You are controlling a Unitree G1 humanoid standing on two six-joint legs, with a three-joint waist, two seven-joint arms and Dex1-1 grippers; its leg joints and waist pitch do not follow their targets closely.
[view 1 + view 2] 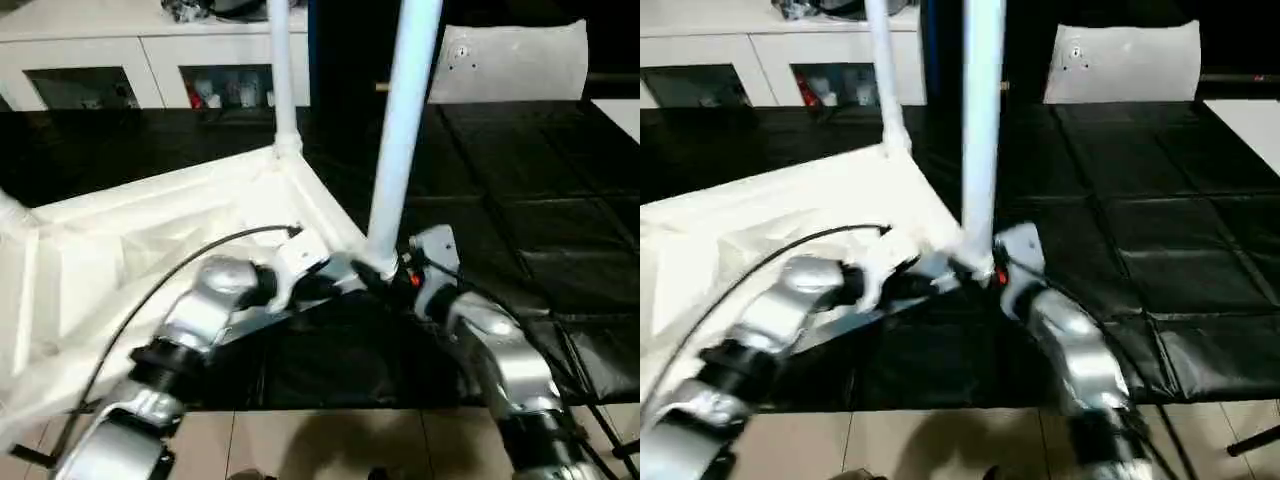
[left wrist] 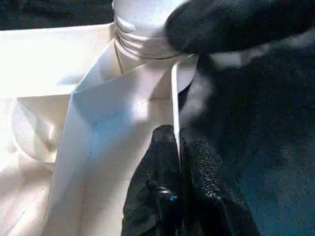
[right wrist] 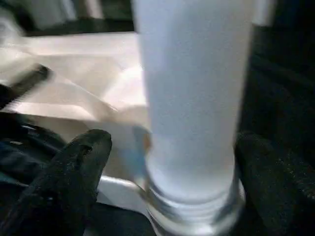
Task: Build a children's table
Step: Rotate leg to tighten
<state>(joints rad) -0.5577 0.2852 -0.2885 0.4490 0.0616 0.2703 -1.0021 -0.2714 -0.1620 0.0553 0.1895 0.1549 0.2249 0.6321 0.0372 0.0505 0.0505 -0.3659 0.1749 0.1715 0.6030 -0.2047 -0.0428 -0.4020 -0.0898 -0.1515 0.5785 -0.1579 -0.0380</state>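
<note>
Lying upside down on the big black-covered work table (image 1: 520,230), the white plastic rectangular tabletop (image 1: 150,250) is being seen with its ribbed underside facing up. Its near corner is sitting close to the table's front edge, between the two silver forearms. Two long white tapered tubular legs are standing upright in corner sockets: the near leg (image 1: 400,140) at the near corner, the far leg (image 1: 283,70) at the corner behind it.

The left gripper (image 2: 178,147) is being held against the tabletop's thin side wall next to the near corner. In the left wrist view its two black fingers (image 2: 157,162) are being pressed together on that wall, one on each side, so the jaws are nearly closed with the tabletop's rim pinched between them.

The right gripper (image 3: 172,162) is being positioned at the base of the near leg. In the right wrist view its two black fingers (image 3: 78,167) are standing wide apart, one on either side of the leg's threaded end. A gap is showing between the nearer finger and the leg; contact on the other side cannot be told.

A white glass-door cabinet (image 1: 150,60) is standing behind the work table, and a pale sheet (image 1: 510,60) is standing at the far right.
</note>
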